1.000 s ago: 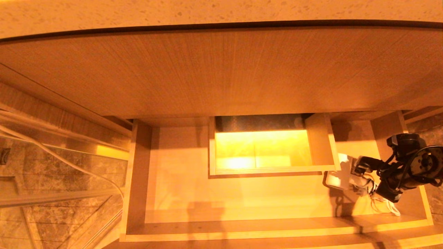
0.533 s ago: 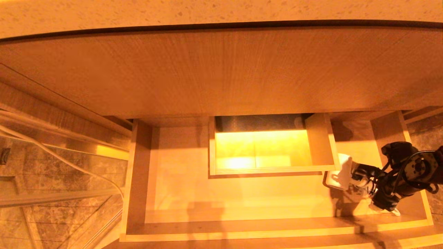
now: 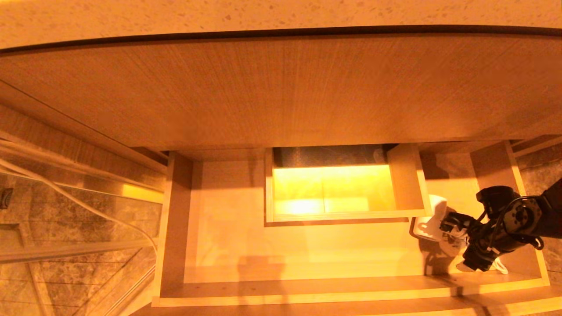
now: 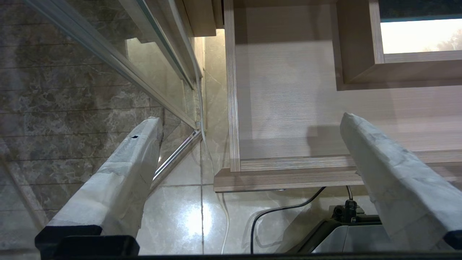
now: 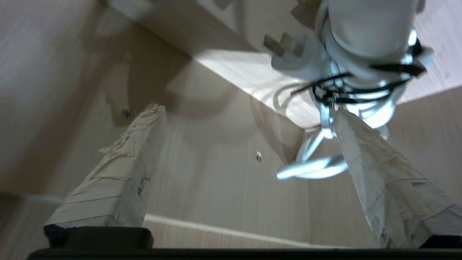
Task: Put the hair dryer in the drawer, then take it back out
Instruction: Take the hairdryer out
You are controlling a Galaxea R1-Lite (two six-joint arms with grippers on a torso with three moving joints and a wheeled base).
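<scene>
The drawer (image 3: 228, 245) is pulled out wide, and the hair dryer (image 3: 432, 219) is lying inside it on the pale bottom, over at the right end, just beside the corner of the boxed cut-out (image 3: 406, 182) at the back.

The right gripper (image 3: 459, 241) is down in that same corner of the drawer. In the right wrist view its two taped fingers (image 5: 119, 180) are spread wide with nothing clamped between them. The dryer's handle end (image 5: 364, 32) sits off to one side with the white cord (image 5: 317, 168) bundled up and a black tie (image 5: 346, 85) wrapped around the coil. The plug (image 5: 292, 57) pokes out next to it. One finger is right up against the cord loops, but I honestly can't say if it's touching them or just in front of them.

The left gripper (image 4: 249, 144) is parked outside the drawer near its left front corner, above the tiled floor (image 4: 180, 216), fingers wide apart and holding nothing.
</scene>
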